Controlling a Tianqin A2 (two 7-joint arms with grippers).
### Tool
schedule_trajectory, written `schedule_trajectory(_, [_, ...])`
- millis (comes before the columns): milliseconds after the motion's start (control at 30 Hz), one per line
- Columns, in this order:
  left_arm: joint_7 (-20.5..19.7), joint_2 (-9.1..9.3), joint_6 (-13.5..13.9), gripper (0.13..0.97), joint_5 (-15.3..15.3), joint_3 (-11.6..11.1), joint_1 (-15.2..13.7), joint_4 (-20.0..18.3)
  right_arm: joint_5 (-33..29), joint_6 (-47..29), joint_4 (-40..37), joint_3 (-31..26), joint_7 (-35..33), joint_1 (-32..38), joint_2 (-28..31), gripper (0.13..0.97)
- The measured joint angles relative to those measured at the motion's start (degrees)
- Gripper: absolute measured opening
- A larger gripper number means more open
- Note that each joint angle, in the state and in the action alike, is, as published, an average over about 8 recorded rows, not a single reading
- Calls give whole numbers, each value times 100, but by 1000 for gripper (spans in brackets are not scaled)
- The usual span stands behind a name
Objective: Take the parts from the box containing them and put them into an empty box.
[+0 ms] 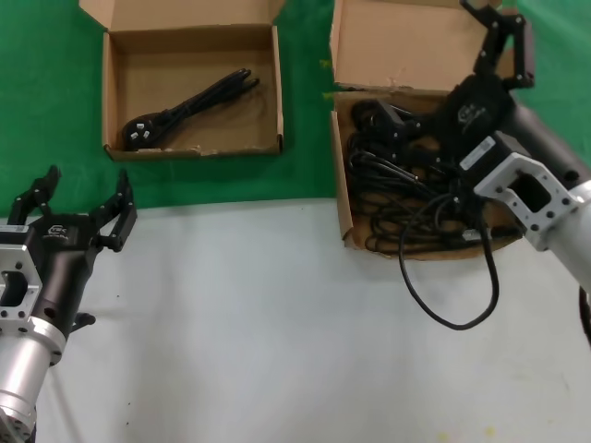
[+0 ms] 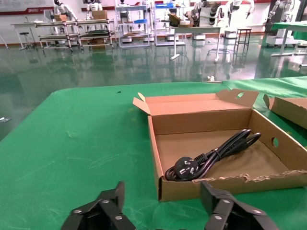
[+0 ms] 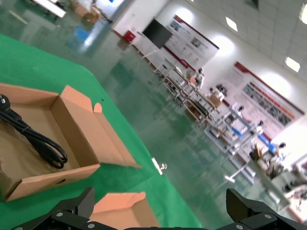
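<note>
A green cloth is spread over the far part of the bench [image 1: 277,323], whose near part is bare and pale; a large hall with glossy green floor and racks is seen behind. The right end effector [image 1: 503,41] is held spread above the far edge of the full box [image 1: 343,198], with the tangled cords [image 1: 406,175] just below and nearer. The left end effector [image 1: 83,198] is spread and empty, with the small box [image 1: 115,92] beyond it, one cord [image 1: 189,106] inside.

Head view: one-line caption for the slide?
Right gripper open above the cord-filled box; left gripper open, idle near the box holding one cord.
</note>
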Motion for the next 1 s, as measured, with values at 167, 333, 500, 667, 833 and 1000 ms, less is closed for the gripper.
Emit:
schedule_trajectory(167, [6, 0, -9, 552, -7, -5, 10, -1, 261, 123, -82, 64, 162, -175, -32, 966])
schedule_trajectory(333, [13, 0, -18, 660, -14, -9, 20, -1, 527, 248, -167, 129, 327, -353, -65, 966])
schedule_trajectory(500, [19, 0, -27, 764, -21, -14, 29, -2, 788, 371, -249, 193, 489, -527, -97, 966])
schedule_trajectory(667, [25, 0, -35, 840, -28, -19, 39, -2, 1052, 495, -333, 257, 653, -704, -130, 966])
schedule_trajectory(833, [32, 0, -44, 903, -35, -24, 49, -3, 1317, 620, -416, 321, 817, -879, -162, 966])
schedule_trajectory(1000, [38, 0, -53, 929, -42, -28, 59, -3, 1580, 744, -499, 385, 980, -1054, -194, 966])
